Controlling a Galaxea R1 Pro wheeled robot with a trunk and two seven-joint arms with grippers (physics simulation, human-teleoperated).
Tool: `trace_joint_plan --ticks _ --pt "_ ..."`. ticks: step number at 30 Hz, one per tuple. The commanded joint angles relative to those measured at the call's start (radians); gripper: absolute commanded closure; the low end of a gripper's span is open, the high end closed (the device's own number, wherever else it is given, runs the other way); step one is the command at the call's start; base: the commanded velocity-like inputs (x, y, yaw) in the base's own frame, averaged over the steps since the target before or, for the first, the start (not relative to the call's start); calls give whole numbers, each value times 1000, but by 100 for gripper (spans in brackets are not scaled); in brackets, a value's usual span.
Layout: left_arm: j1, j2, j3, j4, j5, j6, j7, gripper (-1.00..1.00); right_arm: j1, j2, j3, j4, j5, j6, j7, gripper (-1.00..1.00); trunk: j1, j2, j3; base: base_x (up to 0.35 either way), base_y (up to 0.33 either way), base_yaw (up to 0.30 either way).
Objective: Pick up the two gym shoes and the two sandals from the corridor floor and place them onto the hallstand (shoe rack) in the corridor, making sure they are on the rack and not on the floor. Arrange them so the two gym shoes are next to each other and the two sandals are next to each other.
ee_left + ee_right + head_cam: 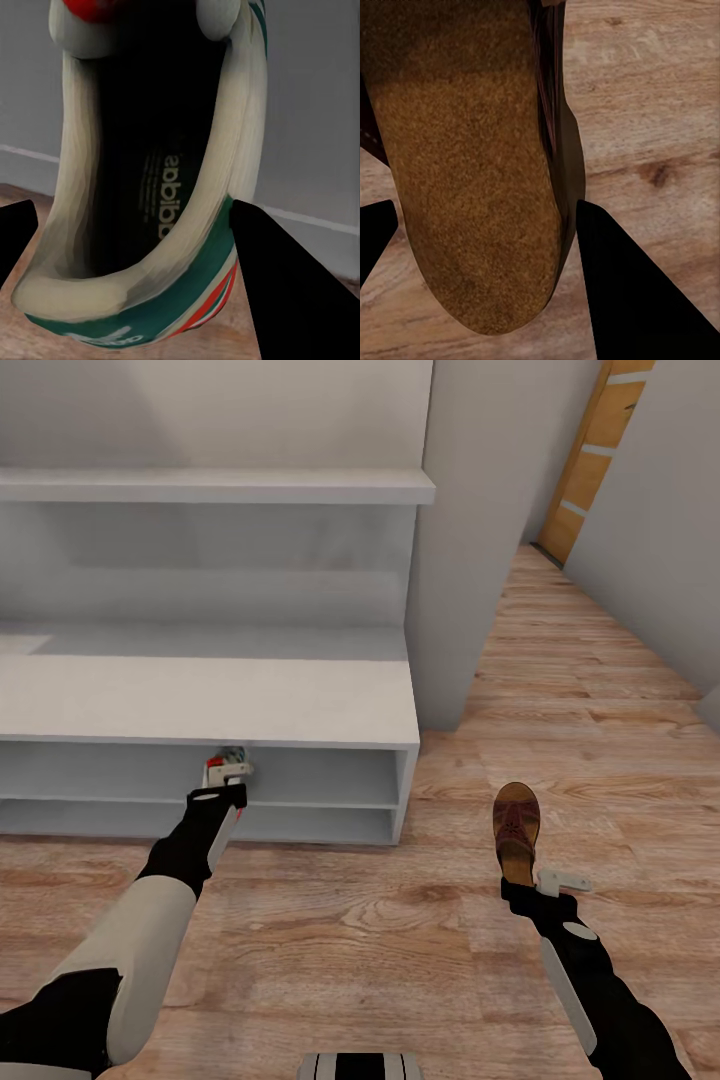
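Two end effectors, left (228, 778) around gym shoe (150, 195), right (545, 885) around sandal (516, 828)

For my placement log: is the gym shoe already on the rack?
Cannot tell. The left gripper holds the gym shoe at the hallstand upper shelf opening; contact is hidden.

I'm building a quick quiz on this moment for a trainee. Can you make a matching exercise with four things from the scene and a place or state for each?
Things:
1. gym shoe
2. sandal
3. hallstand
4. door

Places or states:
A. pale grey, with open shelves under its bench top
B. between the left gripper's fingers, at the upper shoe shelf
C. orange-brown, at the corridor's far end
D. heel between the right gripper's fingers, over the wood floor

Pairs: 1-B, 2-D, 3-A, 4-C
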Motion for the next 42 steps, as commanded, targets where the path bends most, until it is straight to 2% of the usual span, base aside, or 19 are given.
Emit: trace_joint_plan --ticks 1,9,22,31,42 --pt "0 0 0 0 -1 -5 -2 100 0 0 0 0 -3 -1 0 100 0 0 0 0 0 0" --pt "1 0 0 0 -1 -15 -2 100 0 0 0 0 -3 -1 0 100 0 0 0 7 0 0" --pt "4 -2 0 2 -1 -16 -2 100 0 0 0 0 -3 -1 0 100 0 0 0 137 0 0" --pt "8 -2 0 34 0 -18 -2 100 0 0 0 0 -3 -1 0 100 0 0 0 4 0 0" --pt "8 -1 0 65 0 -65 -2 100 0 0 0 0 -3 -1 0 100 0 0 0 0 0 0"
